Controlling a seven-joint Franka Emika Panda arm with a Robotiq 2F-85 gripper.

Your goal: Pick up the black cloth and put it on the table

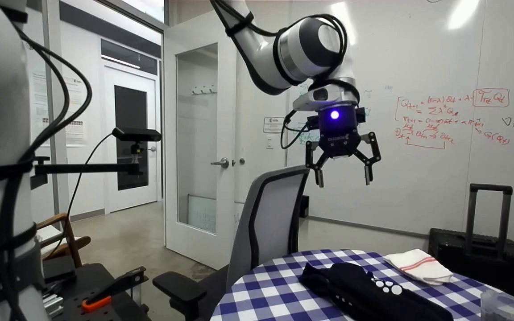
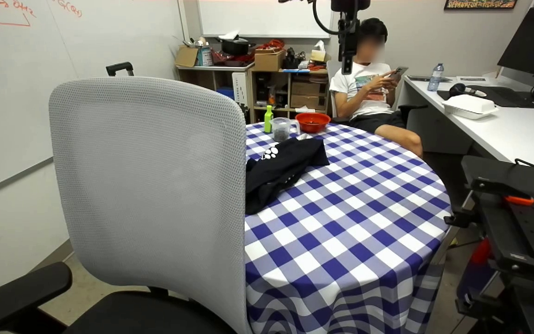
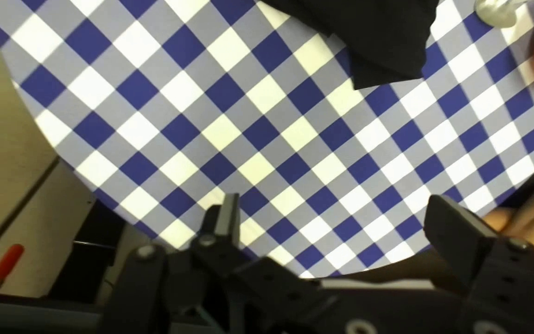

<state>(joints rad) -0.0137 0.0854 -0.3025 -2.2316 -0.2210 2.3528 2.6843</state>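
Observation:
The black cloth (image 1: 359,290) lies crumpled on the table (image 1: 261,292), which has a blue-and-white checkered tablecloth. The cloth carries white round prints. In an exterior view, the cloth (image 2: 290,160) is partly hidden behind the chair back, on the table (image 2: 364,222). My gripper (image 1: 344,180) is open and empty, pointing down, high above the table and apart from the cloth. It also shows at the top of an exterior view (image 2: 346,67). In the wrist view, the open jaws (image 3: 332,199) have only tablecloth between them. One end of the cloth (image 3: 387,41) shows at the top there.
A grey office chair (image 2: 146,176) stands against the table. On the table are a white striped towel (image 1: 419,266), a clear measuring cup (image 2: 282,129), a green bottle (image 2: 268,119) and a red bowl (image 2: 312,123). A person (image 2: 364,88) sits beyond the table. A black suitcase (image 1: 449,249) stands by the whiteboard.

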